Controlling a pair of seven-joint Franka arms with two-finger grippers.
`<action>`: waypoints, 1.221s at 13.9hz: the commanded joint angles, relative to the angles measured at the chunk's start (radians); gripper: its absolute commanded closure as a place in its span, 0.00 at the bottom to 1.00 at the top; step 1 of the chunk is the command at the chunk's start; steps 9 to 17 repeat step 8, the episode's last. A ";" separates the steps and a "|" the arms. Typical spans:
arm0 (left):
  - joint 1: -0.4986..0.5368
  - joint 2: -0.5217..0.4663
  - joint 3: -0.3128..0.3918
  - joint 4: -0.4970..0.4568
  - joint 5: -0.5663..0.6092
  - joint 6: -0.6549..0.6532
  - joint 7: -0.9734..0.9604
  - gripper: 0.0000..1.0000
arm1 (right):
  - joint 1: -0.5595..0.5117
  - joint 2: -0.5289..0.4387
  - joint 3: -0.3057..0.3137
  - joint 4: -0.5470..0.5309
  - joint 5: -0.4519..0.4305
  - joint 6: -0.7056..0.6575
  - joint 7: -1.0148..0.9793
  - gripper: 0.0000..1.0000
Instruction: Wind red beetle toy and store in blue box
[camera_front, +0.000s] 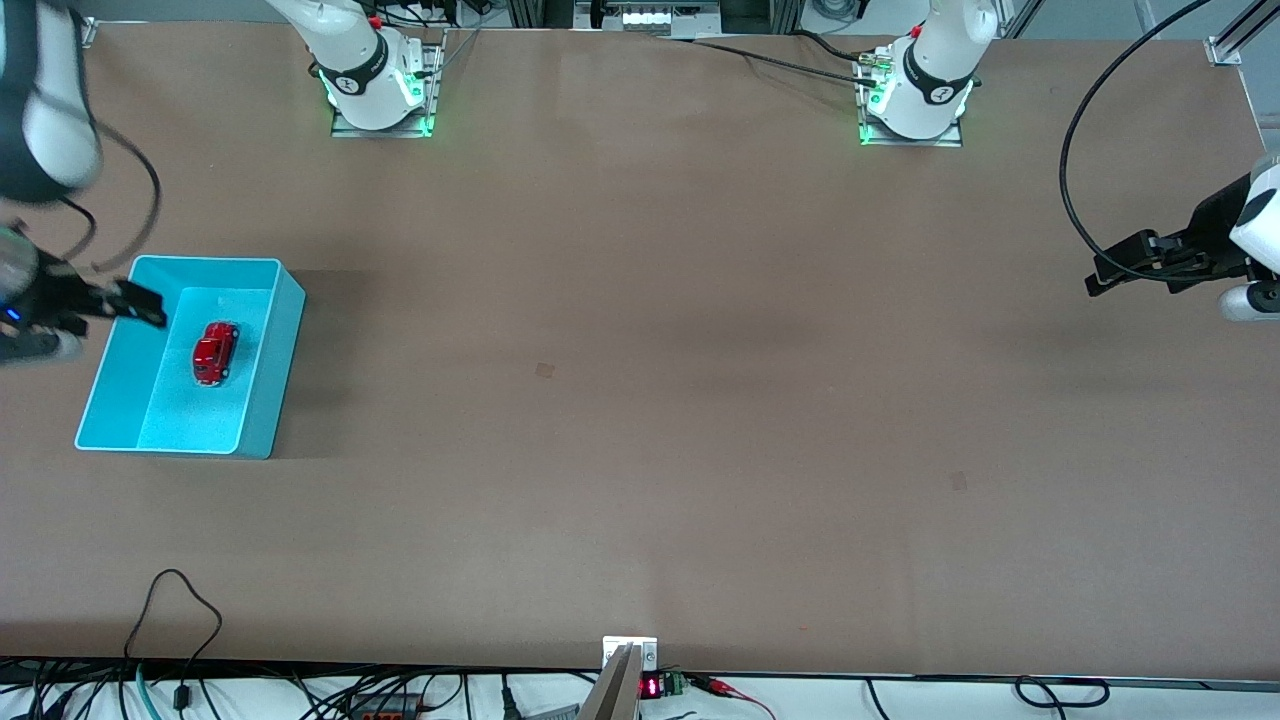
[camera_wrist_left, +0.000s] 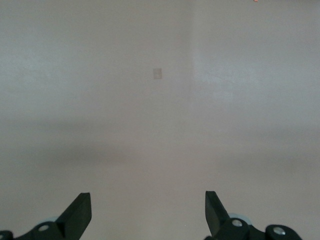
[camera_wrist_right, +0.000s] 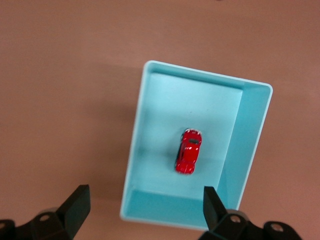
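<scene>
The red beetle toy rests on its wheels on the floor of the blue box, near the right arm's end of the table. The right wrist view shows the toy inside the box from above. My right gripper is open and empty, up in the air over the box's wall at the table's end; its fingertips frame the box's rim. My left gripper is open and empty, high over the left arm's end of the table. Its wrist view shows its fingertips over bare table.
The brown table carries nothing else but a small faint mark near its middle. Cables hang at the edge nearest the front camera. The arm bases stand along the table's farthest edge.
</scene>
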 joint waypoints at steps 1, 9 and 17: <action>0.000 -0.016 -0.006 -0.009 0.022 -0.004 -0.005 0.00 | -0.004 -0.048 0.048 0.085 0.001 -0.163 0.007 0.00; 0.000 -0.016 -0.006 -0.007 0.022 -0.004 -0.005 0.00 | 0.008 -0.105 0.077 0.075 0.030 -0.219 0.090 0.00; 0.000 -0.016 -0.006 -0.007 0.022 -0.004 -0.005 0.00 | 0.008 -0.105 0.077 0.075 0.030 -0.219 0.090 0.00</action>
